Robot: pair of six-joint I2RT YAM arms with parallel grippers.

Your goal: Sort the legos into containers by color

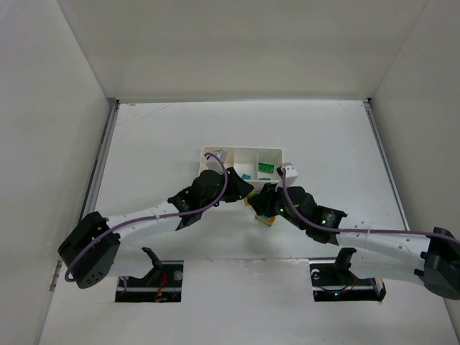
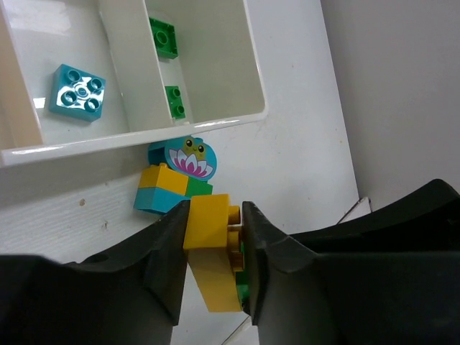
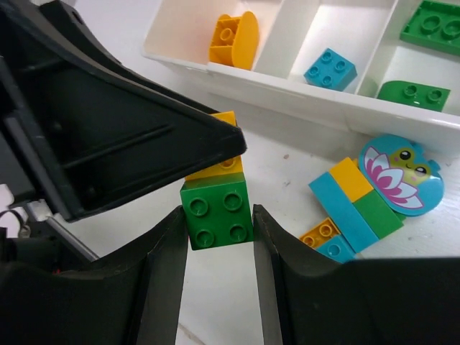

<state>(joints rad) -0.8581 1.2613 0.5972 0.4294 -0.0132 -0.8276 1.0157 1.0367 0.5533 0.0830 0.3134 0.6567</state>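
The two arms meet just near of the white tray [image 3: 287, 90], and each one holds one end of the same small stack. The left claw [image 2: 214, 215] is clamped on the yellow brick [image 2: 212, 277], with its fingers pressed flat on both sides. The right claw [image 3: 217, 244] is clamped in the same way on the green brick [image 3: 215, 215], which is joined under the yellow one. I think the stack is held like this so that the arms can pull the two colours apart, because one claw alone cannot separate joined bricks. The stack seems to be lifted a little off the tabletop [image 1: 180, 129], but I cannot tell this surely.

The tray shows the sorting rule. A yellow piece [image 3: 231, 39] lies in the left compartment, a cyan brick [image 3: 329, 70] in the middle one and green bricks [image 3: 431, 25] in the right one. So the yellow brick should go left and the green one right.

A mixed clump [image 3: 359, 201] of cyan, yellow and green, with a flower picture on top, lies on the tabletop just beside the near wall of the tray. It is not yet taken apart, so the task looks about half done.
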